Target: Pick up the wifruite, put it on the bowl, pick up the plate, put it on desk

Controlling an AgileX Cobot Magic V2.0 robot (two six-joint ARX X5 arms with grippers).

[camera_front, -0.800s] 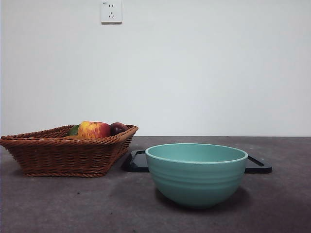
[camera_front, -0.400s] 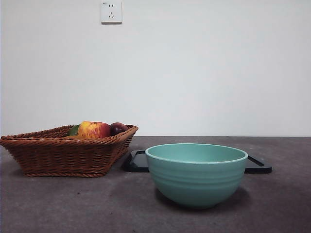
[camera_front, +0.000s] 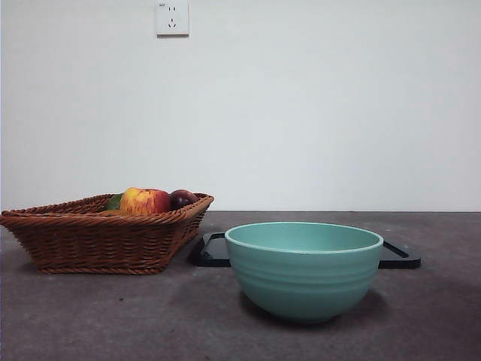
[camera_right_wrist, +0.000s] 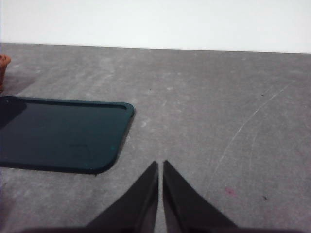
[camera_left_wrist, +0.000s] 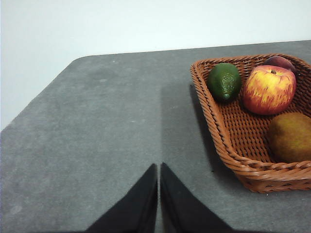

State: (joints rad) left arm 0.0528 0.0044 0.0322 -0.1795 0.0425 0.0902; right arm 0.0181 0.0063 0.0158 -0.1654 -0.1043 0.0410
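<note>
Nothing moved; wifruite (camera_left_wrist: 290,137) lies cut off in basket (camera_left_wrist: 228,141).

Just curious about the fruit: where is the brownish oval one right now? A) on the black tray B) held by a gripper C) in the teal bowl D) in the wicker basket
D: the left wrist view shows the brown fruit lying in the basket beside the apple.

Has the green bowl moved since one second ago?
No. The bowl stands in the same place in front of the black tray, beside the basket.
</note>
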